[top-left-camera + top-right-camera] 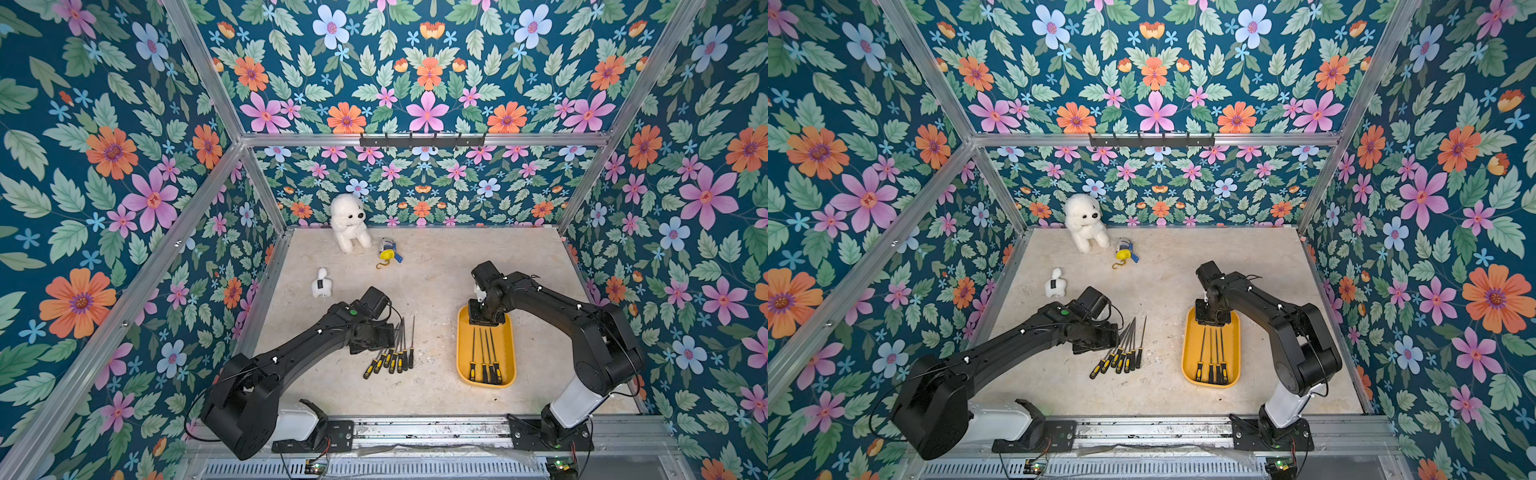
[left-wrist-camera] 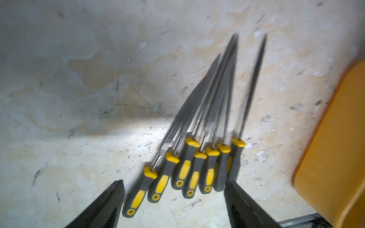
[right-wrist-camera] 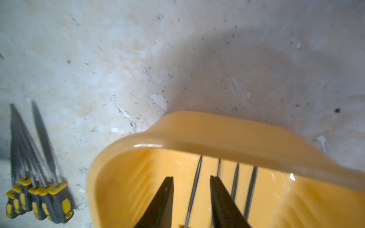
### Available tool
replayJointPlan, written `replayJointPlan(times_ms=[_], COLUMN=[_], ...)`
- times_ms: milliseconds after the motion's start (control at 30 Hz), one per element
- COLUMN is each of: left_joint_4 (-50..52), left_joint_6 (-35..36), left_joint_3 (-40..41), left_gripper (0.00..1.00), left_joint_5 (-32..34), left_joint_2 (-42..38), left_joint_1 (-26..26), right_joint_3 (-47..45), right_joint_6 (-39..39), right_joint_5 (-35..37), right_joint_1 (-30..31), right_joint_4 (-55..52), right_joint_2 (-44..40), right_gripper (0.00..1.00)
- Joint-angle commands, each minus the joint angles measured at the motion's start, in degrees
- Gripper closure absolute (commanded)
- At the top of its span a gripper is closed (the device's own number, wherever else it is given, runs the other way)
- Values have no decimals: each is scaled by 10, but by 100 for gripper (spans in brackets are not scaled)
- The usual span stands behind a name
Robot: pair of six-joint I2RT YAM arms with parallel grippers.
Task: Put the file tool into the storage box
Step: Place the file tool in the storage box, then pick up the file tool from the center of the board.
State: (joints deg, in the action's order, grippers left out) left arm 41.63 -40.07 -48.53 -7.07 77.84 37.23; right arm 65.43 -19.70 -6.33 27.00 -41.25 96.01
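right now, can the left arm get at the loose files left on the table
Probably yes. The left pincer hangs open close to the loose files, and nothing lies between them. The files overlap in a tight fan, so picking out just one may be fiddly.

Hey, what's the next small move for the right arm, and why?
Probably lift the right end effector straight up, clear of the storage box: its jaws stand open around a file lying in the box beside three others, and more files wait on the table.
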Motion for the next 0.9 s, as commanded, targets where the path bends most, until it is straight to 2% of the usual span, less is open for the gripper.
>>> replayJointPlan(times_ms=[0, 100, 300, 600, 767, 867], left_joint_4=[58, 52, 27, 21, 19, 20], left_joint_6=[-5, -6, -9, -20, -18, -19], left_joint_3=[11, 31, 57, 74, 73, 74], left_gripper=[25, 34, 39, 55, 61, 60], left_joint_5=[28, 11, -1, 18, 25, 28], left_joint_2=[7, -4, 1, 19, 24, 21], left_joint_1=[-1, 1, 8, 9, 9, 8], right_joint_3=[30, 59, 83, 70, 69, 70], right_joint_6=[-3, 1, 1, -1, -2, -3], right_joint_5=[21, 29, 20, 15, 10, 6], right_joint_1=[0, -1, 1, 0, 0, 0], right_joint_4=[-39, -56, -58, -50, -47, -47], right_joint_2=[-27, -29, -23, -28, -26, -24], right_gripper=[62, 61, 62, 61, 62, 62])
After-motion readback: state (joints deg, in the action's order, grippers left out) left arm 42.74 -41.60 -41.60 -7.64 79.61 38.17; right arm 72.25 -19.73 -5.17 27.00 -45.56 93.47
